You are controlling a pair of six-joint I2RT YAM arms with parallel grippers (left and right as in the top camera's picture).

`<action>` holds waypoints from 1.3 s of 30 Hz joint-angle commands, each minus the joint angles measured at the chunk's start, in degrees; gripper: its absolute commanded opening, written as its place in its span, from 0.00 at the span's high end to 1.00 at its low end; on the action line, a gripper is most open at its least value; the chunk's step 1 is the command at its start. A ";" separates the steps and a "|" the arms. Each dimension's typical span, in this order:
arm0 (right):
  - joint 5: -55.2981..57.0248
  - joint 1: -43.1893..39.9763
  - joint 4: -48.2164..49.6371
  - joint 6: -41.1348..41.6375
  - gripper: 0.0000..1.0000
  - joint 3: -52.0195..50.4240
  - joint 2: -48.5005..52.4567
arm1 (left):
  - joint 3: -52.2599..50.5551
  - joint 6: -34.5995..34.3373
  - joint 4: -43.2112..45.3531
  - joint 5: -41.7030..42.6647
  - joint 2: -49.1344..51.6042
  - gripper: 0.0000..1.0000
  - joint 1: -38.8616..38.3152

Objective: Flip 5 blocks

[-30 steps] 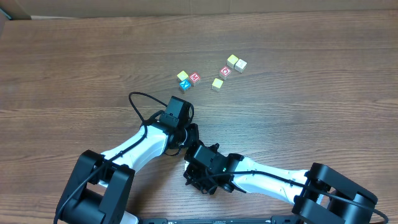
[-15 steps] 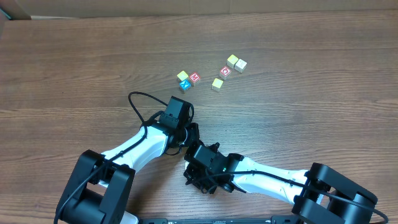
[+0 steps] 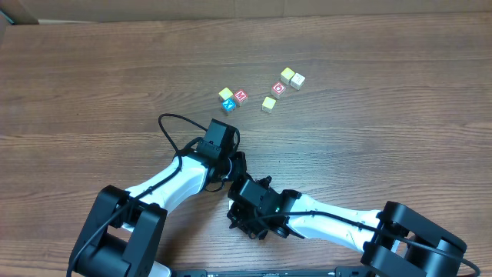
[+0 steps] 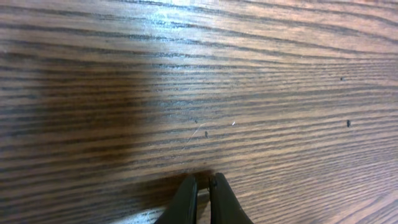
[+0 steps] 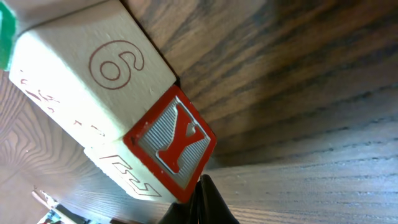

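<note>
Both arms sit folded low at the table's six o'clock side, likely parked with no flip begun. The left gripper [image 4: 202, 186] is clenched on nothing, with bare table [image 4: 186, 74] beneath it. The right gripper [image 5: 200, 202] is clenched and empty. A red-Y block [image 5: 124, 106] sits at its eleven o'clock, seemingly touching the tips. More blocks sit right against it; the others lie well apart, toward twelve o'clock.

Dark wood-grain table [image 3: 400, 131]; pale tan strip [image 3: 307, 6] along far edge.

Blocks [image 3: 268, 103] lie in two loose clusters on the table [image 3: 92, 77].
</note>
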 commanded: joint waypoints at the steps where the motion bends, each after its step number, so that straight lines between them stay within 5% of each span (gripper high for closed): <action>1: 6.29 -1.25 0.50 -0.13 0.96 0.61 0.50 | -3.23 -0.76 -1.22 -1.92 3.39 0.95 -0.15; 39: 5.18 0.04 -1.70 2.75 0.96 0.61 0.50 | -3.23 -0.74 -1.29 -2.45 3.39 0.96 -0.17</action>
